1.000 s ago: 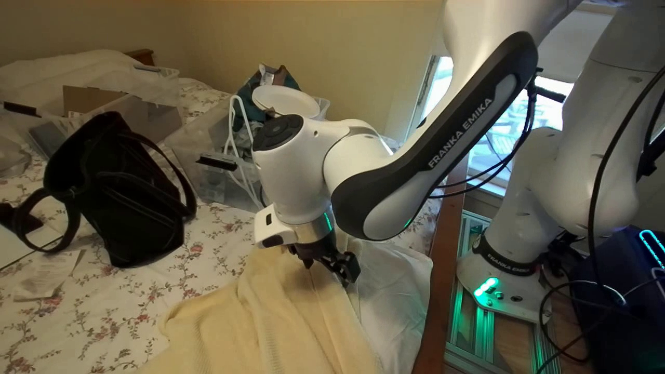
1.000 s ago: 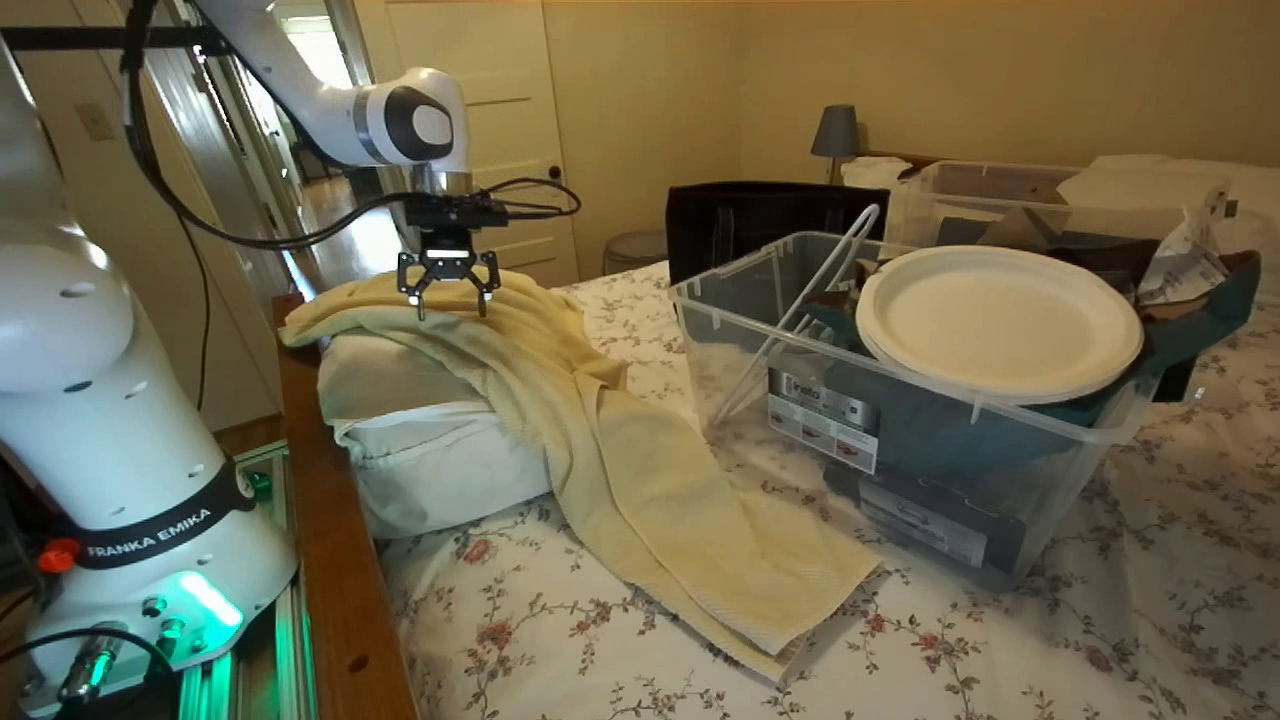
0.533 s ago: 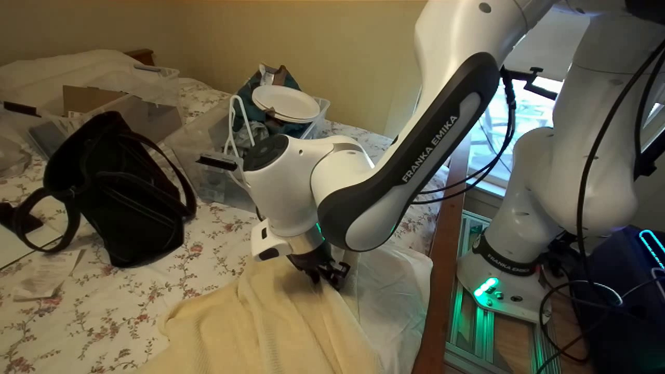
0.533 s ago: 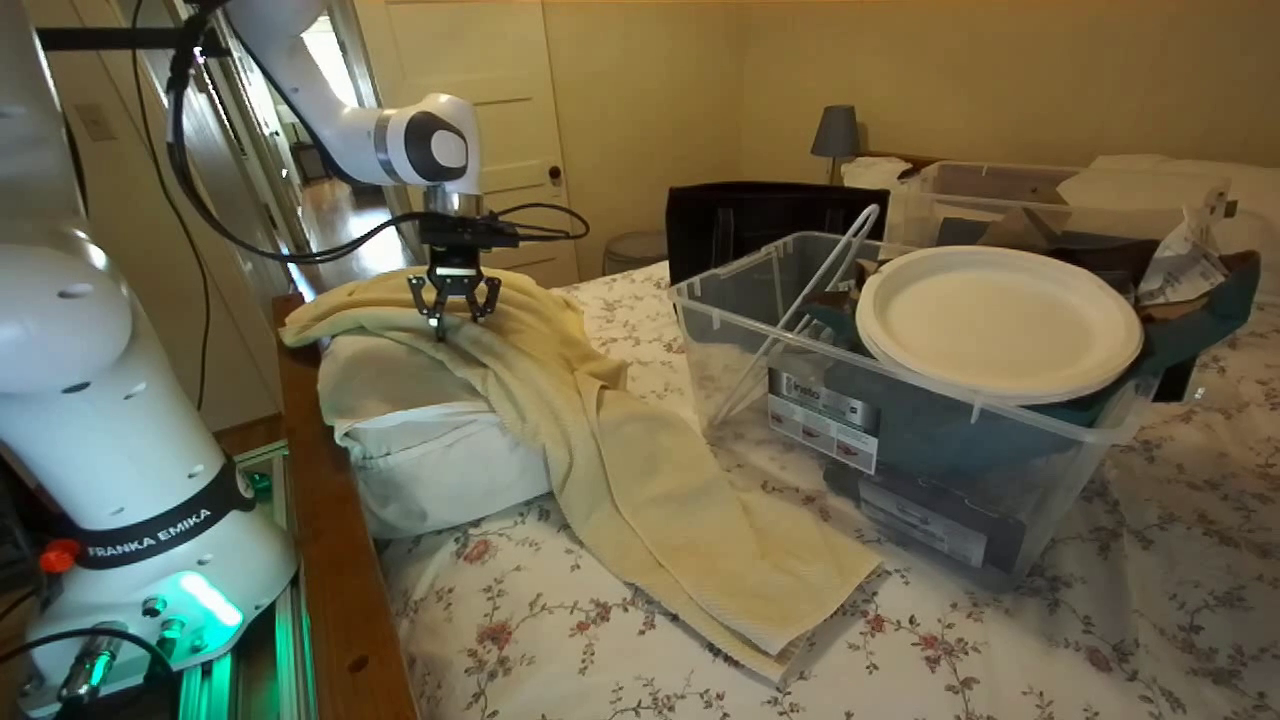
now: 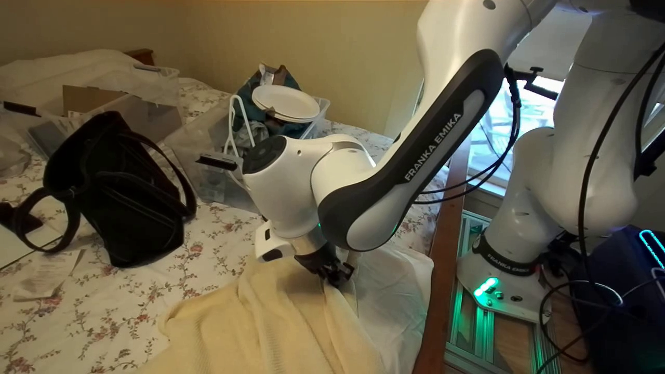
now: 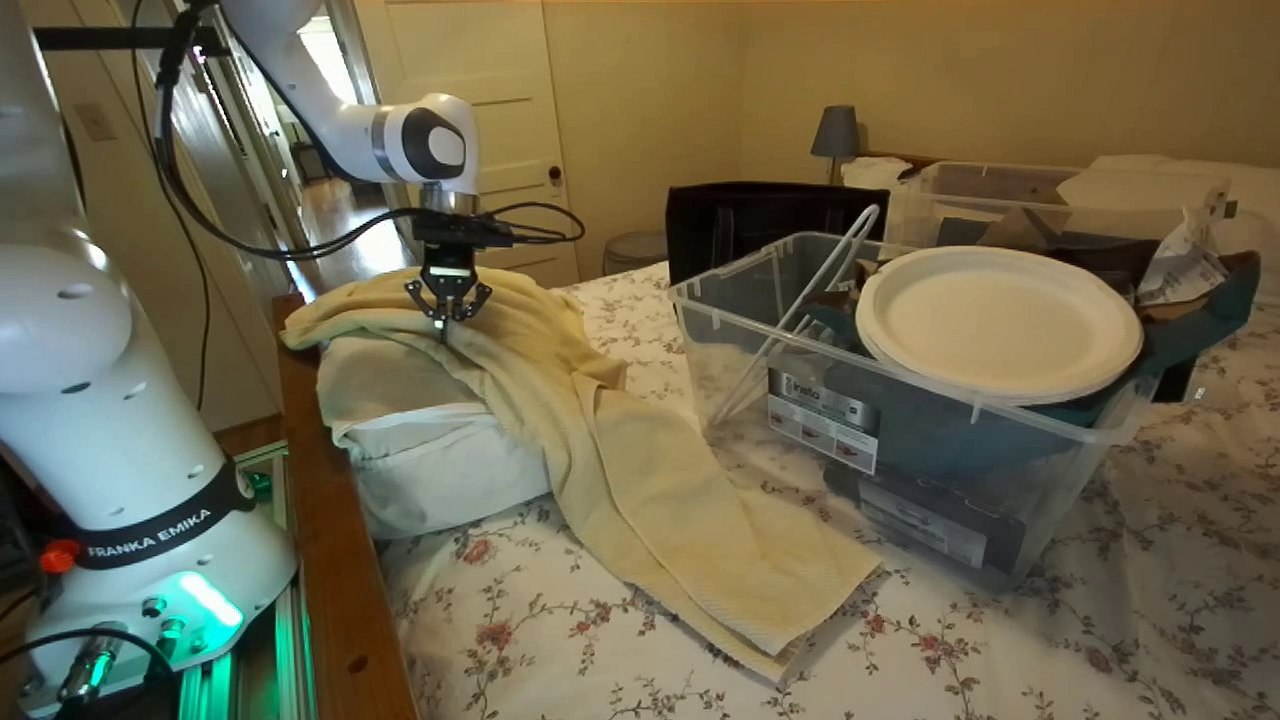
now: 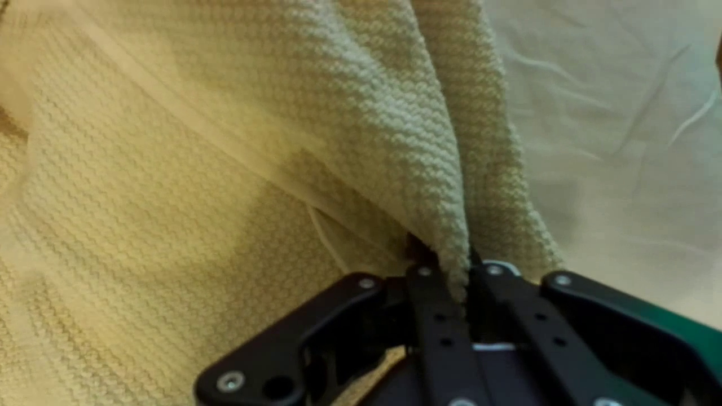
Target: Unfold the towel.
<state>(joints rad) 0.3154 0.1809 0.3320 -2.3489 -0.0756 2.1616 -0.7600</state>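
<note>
The towel (image 6: 700,520), a pale-yellow textured cloth, lies creased over a white pillow (image 6: 450,470), and one folded end trails down across the bedspread. My gripper (image 6: 443,328) points down, somewhat tilted, at the part on top of the pillow, its jaws drawn together. In the wrist view a raised ridge of the towel (image 7: 428,152) runs in between the fingers, and the gripper (image 7: 456,270) is shut on it. The very tips are hidden in the cloth. An exterior view shows the gripper (image 5: 335,284) at the towel's edge (image 5: 291,311), partly behind the wrist.
A clear plastic bin (image 6: 760,330) with white plates (image 6: 1000,320) and a white hanger stands beside the towel's trailing end. A black bag (image 5: 124,202) sits on the floral bedspread (image 5: 202,270). The wooden bed rail (image 6: 340,560) runs between bed and robot base.
My gripper has come down onto the towel, and its jaws have gone from wide apart to closed around a fold. The cloth has barely shifted.
</note>
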